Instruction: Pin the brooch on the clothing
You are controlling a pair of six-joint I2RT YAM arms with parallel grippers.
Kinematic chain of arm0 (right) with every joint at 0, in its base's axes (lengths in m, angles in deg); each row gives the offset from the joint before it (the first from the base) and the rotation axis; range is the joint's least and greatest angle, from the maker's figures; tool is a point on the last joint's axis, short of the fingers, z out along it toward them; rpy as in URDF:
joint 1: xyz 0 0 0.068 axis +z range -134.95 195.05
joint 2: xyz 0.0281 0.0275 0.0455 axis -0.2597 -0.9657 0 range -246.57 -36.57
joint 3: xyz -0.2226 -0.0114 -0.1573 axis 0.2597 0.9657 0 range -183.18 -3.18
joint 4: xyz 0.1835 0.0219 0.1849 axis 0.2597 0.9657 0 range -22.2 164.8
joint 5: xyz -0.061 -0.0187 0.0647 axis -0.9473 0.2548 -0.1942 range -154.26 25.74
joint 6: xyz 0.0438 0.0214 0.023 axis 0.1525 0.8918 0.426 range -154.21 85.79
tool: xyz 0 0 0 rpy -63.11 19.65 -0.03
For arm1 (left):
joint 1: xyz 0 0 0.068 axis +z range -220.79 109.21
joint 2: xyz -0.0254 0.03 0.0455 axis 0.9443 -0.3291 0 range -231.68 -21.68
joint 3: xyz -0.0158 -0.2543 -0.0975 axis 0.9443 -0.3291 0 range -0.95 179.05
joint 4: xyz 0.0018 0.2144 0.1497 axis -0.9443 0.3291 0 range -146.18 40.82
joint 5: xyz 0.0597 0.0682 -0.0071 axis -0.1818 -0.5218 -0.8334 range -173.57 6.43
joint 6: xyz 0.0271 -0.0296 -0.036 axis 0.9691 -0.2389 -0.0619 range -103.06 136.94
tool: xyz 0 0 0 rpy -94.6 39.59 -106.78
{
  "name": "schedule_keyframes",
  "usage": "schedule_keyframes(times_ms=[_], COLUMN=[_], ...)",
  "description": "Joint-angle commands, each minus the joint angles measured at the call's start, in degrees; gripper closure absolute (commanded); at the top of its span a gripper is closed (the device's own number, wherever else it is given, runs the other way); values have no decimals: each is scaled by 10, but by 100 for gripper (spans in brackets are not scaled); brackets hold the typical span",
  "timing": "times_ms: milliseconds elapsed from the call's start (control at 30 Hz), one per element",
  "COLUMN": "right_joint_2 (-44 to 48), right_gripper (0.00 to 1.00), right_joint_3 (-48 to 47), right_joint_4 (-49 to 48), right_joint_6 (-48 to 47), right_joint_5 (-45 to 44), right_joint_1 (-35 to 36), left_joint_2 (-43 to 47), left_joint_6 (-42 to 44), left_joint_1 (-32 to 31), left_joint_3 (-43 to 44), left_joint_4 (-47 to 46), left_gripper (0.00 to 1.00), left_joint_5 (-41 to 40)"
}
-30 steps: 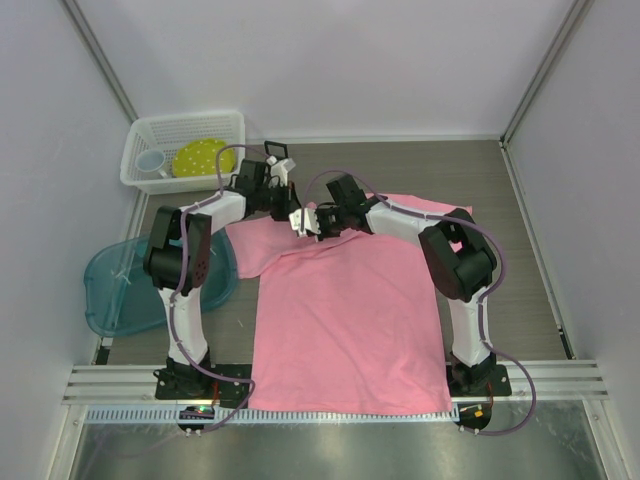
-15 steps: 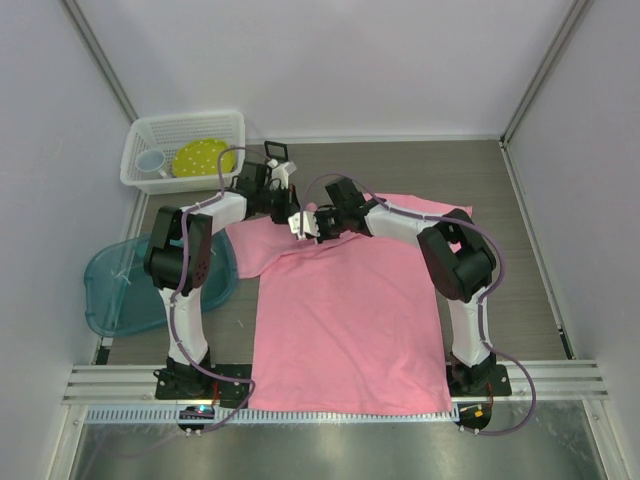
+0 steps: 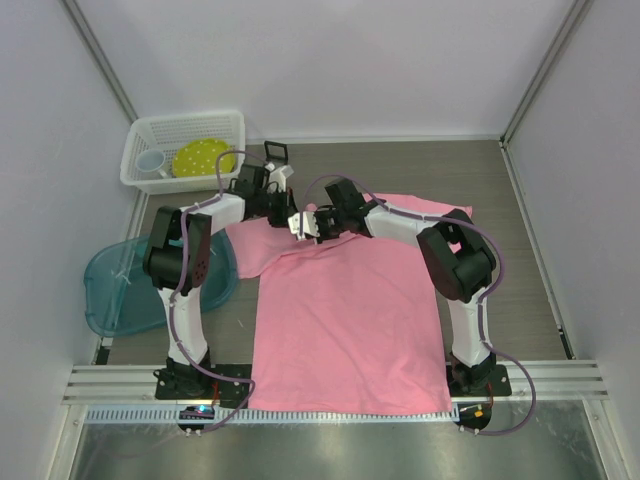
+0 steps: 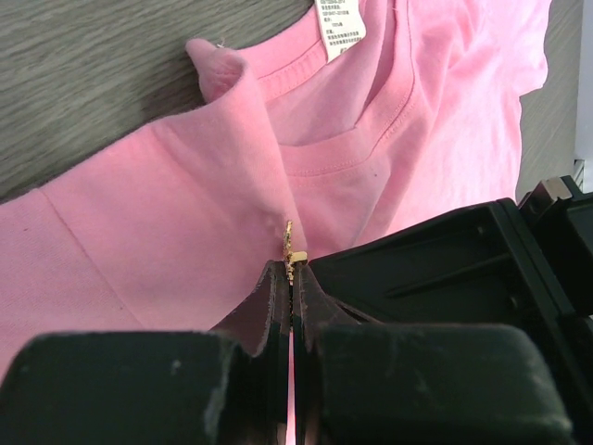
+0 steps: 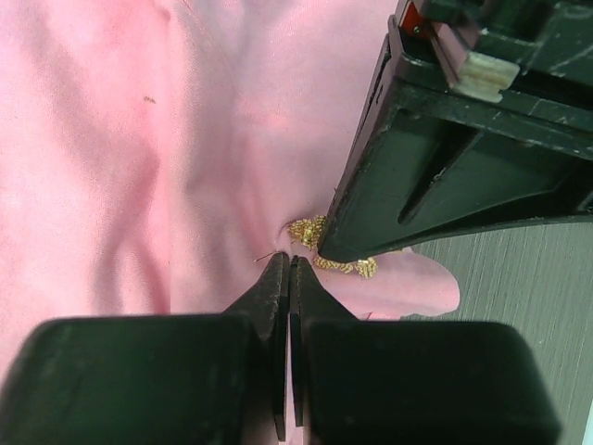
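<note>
Grey wood-grain table (image 3: 520, 200) under pink T-shirt (image 3: 350, 320), white collar label (image 4: 340, 23), print unreadable.

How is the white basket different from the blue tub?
The basket has latticed walls; the tub is see-through. The basket holds a yellow plate and a cup; the tub is partly hidden by the left arm. The basket sits farther back than the tub. Both are on the left.

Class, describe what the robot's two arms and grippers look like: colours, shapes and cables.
The left arm and right arm have white links with bulky black joints; a thin purplish cable loops along each. The left gripper and right gripper have black, tapering fingers.
</note>
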Motion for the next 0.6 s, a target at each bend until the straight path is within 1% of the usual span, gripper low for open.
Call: schedule_keyframes(times_ms=[0, 167, 367, 567], right_joint_2=[41, 39, 33, 28], right_gripper=[99, 99, 99, 99], right_joint_3=[0, -2, -9, -11], right_joint_4=[-32, -31, 3, 7], right_joint_6=[0, 7, 6, 12], right_joint_5=[-3, 6, 29, 24], right_joint_1=[-2, -2, -2, -2], left_joint_2=[24, 32, 32, 32], left_joint_6=[9, 2, -17, -28], left_joint_1=[6, 7, 5, 5], left_joint_3=[-6, -21, -24, -31], left_joint_4=[12, -12, -40, -56], left_gripper=[99, 99, 99, 99], left_joint_5=[14, 36, 57, 75])
